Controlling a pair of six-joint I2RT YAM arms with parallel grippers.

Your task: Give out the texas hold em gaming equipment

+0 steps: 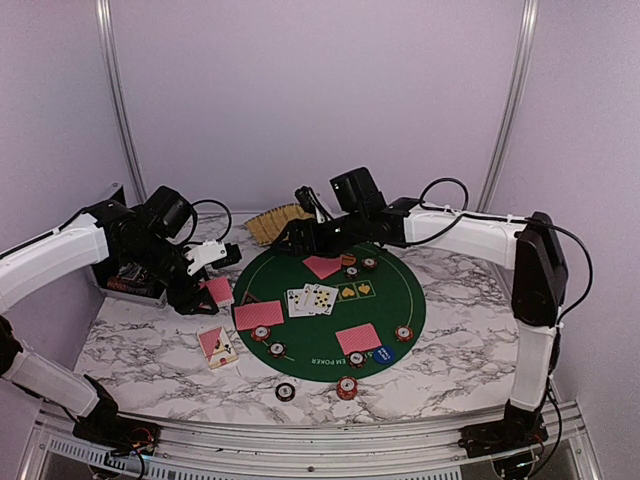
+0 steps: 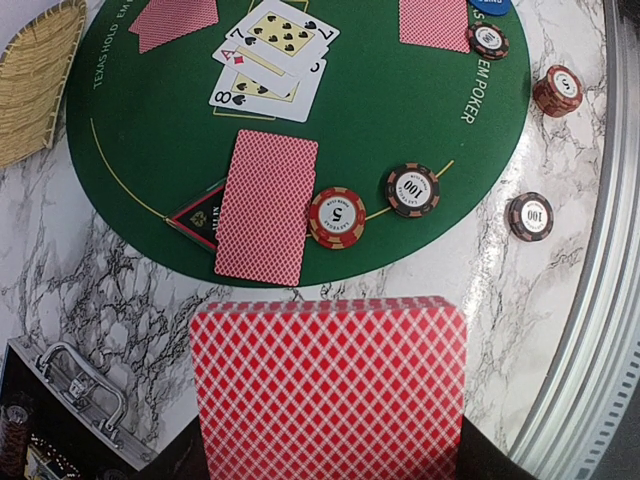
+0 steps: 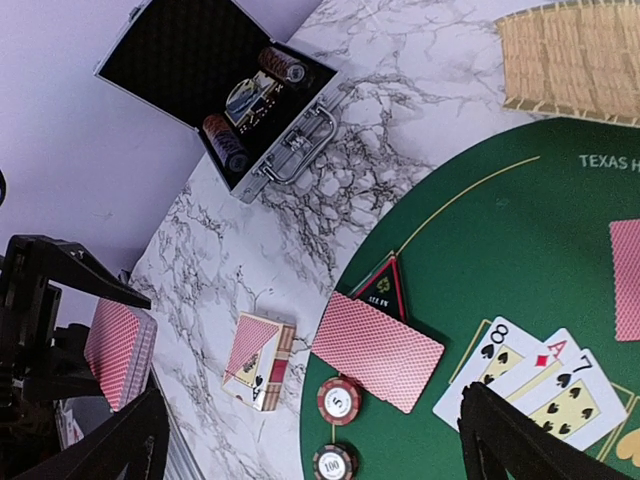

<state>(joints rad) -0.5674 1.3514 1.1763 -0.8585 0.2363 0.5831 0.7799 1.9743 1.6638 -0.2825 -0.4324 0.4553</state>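
Observation:
My left gripper (image 1: 207, 293) is shut on a deck of red-backed playing cards (image 2: 328, 385), held over the marble left of the green mat (image 1: 400, 295); the deck hides its fingers. On the mat lie face-down red-backed cards (image 2: 265, 208), partly covering a black triangular button (image 2: 203, 215). Three face-up cards (image 2: 268, 60) sit mid-mat. A red chip marked 5 (image 2: 337, 217) and a dark chip marked 100 (image 2: 412, 189) lie beside the face-down cards. My right gripper (image 3: 315, 445) hangs open above the mat's left side (image 1: 290, 238), holding nothing.
A card box (image 1: 218, 346) lies on the marble near the mat's left edge. The black metal case (image 3: 215, 90) stands open at the far left with chips inside. A yellow woven basket (image 1: 280, 222) sits behind the mat. A dark chip and a stack of red chips (image 1: 347, 386) rest off the mat in front.

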